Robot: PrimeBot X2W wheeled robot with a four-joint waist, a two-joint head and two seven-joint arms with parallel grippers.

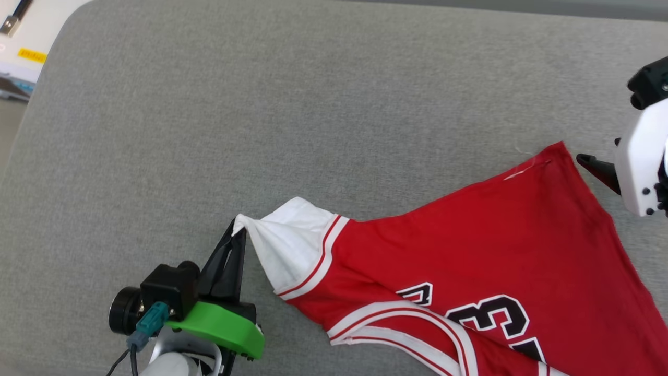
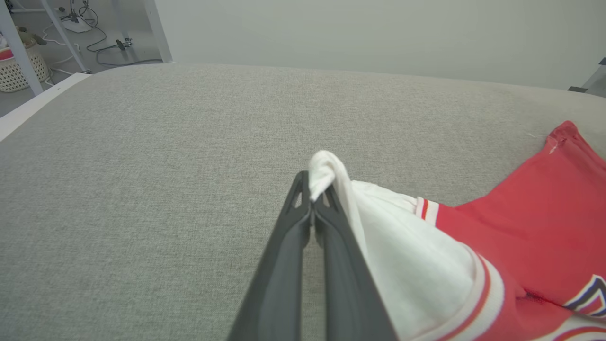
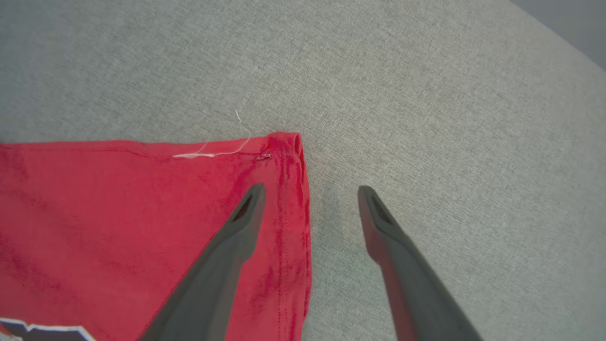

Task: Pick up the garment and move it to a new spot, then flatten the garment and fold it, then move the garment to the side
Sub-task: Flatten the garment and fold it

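The garment point(image 1: 469, 250), a red jersey with white sleeves, striped trim and black numerals, lies spread on the grey cushion toward the lower right. My left gripper point(image 1: 237, 225) is shut on the tip of its white sleeve point(image 2: 407, 246), pinching a bunch of fabric between the fingertips point(image 2: 303, 189). My right gripper point(image 3: 311, 192) stands open over the red hem corner point(image 3: 284, 147). One finger hovers above the cloth and the other above bare cushion, with nothing between them. One dark finger point(image 1: 595, 168) of it shows just right of that corner.
The grey fabric surface point(image 1: 261, 104) stretches wide to the left and back. A white table edge with a yellow label point(image 1: 31, 55) lies past its far-left corner. In the left wrist view, a basket point(image 2: 16, 71), cables and table legs stand on the floor beyond.
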